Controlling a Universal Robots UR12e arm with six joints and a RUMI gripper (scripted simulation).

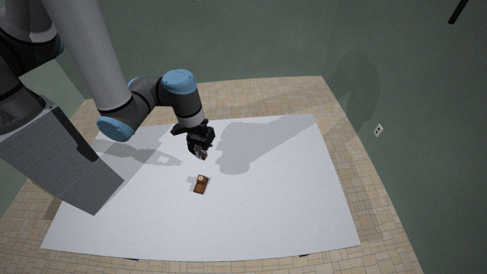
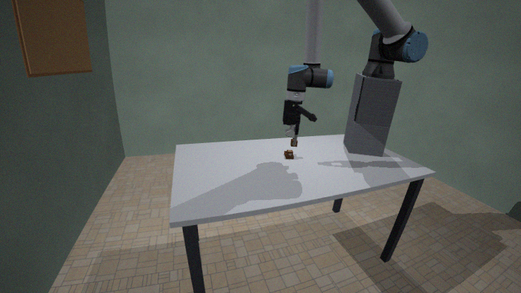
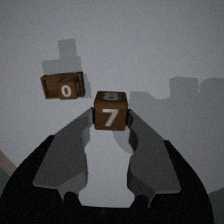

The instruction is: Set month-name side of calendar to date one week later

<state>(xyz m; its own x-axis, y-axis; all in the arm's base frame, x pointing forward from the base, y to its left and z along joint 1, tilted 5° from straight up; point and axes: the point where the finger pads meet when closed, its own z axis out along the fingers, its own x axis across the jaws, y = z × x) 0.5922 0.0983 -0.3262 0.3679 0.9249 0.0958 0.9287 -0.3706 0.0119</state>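
Observation:
My gripper is shut on a brown wooden cube. In the wrist view this held cube shows a white 7 on the face toward the camera and an 8 on the face beyond it. It hangs above the table, clear of the tray. The small brown tray stands on the table, up and left of the held cube in the wrist view. The other cube sits in one end of the tray and shows a white 0. The month's name cannot be read.
The white table bears the tray and broad arm shadows. The grey arm pedestal stands at one end of the table. Green walls rise around it.

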